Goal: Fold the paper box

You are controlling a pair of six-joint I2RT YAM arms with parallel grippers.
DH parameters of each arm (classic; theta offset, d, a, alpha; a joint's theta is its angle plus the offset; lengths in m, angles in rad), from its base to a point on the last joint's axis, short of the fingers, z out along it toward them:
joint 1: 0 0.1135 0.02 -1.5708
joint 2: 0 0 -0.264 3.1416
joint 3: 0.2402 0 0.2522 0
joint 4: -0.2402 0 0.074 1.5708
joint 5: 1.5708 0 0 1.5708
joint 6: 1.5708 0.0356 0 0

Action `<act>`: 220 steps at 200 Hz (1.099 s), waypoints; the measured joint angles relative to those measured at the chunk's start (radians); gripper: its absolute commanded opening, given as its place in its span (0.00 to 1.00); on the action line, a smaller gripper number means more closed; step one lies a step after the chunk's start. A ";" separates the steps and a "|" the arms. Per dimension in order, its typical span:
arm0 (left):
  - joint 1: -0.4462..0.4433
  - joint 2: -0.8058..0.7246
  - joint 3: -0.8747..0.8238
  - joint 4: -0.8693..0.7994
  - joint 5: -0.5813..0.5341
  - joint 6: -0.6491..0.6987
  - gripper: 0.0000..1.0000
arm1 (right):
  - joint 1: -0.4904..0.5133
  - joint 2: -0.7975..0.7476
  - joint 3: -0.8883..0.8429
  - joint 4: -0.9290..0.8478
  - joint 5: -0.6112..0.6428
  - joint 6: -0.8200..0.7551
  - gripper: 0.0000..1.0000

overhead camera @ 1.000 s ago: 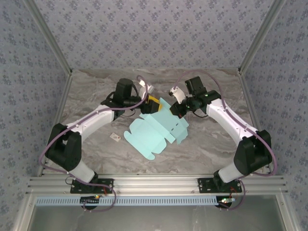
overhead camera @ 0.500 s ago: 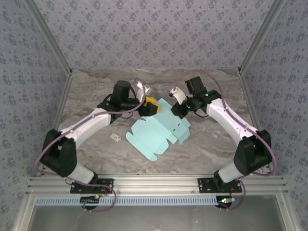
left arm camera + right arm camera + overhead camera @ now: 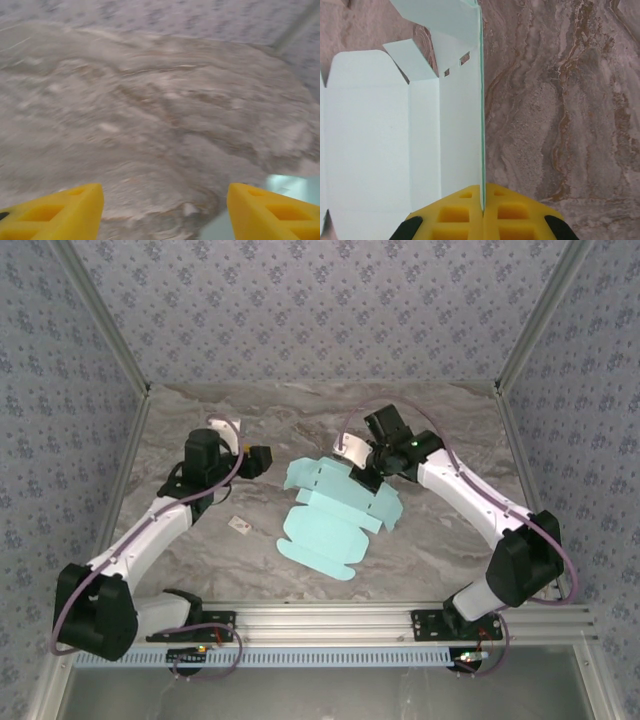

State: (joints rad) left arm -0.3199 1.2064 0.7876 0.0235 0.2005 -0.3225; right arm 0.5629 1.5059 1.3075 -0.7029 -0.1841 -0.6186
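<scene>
The paper box (image 3: pixel 335 515) was a flat, pale blue sheet with flaps, not yet folded into a box. It lay in the middle of the table (image 3: pixel 440 540). From above, its long side ran roughly from 12 o'clock to 6 o'clock. Its far edge, up near 1 o'clock, was lifted a little.

The right claw (image 3: pixel 368 472) was pinching that far edge. In the right wrist view the two yellow pads (image 3: pixel 455 215) were pressed together on the thin card, so the right claw (image 3: pixel 482 192) was clamped on the paper box (image 3: pixel 370 125). One panel stood up on its edge and ran away from the pads toward 12 o'clock. The rest of the sheet lay flat on the 9 o'clock side.

The left claw (image 3: pixel 262 458) hung over bare table on the 10 o'clock side of the sheet, apart from it. Its yellow fingers (image 3: pixel 55 210) were spread wide with nothing between them. A pale corner of the paper box (image 3: pixel 290 187) peeked in at about 4 o'clock in its own view.

A tiny white tag (image 3: pixel 240 525) lay on the table at 9 o'clock from the sheet.

The right arm was the nearer one, since it was touching the card. I think the next fold would turn on that standing panel, with the free left claw having to come in toward 3 o'clock to help
</scene>
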 measured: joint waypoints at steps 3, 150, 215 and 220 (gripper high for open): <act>0.005 0.003 -0.004 -0.002 -0.006 -0.005 0.66 | 0.005 0.000 0.000 0.000 0.011 -0.005 0.00; -0.037 0.476 0.069 0.049 0.095 0.039 0.62 | 0.159 0.040 -0.296 0.501 0.498 -0.311 0.00; -0.085 0.545 0.104 0.126 0.212 0.116 0.61 | 0.163 0.037 -0.370 0.662 0.561 -0.372 0.00; -0.087 0.547 0.104 0.134 0.226 0.122 0.61 | 0.163 0.035 -0.374 0.667 0.563 -0.373 0.00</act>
State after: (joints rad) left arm -0.4072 1.7538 0.8913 0.1577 0.4267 -0.2001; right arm 0.7254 1.5406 0.9337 -0.0357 0.3794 -0.9916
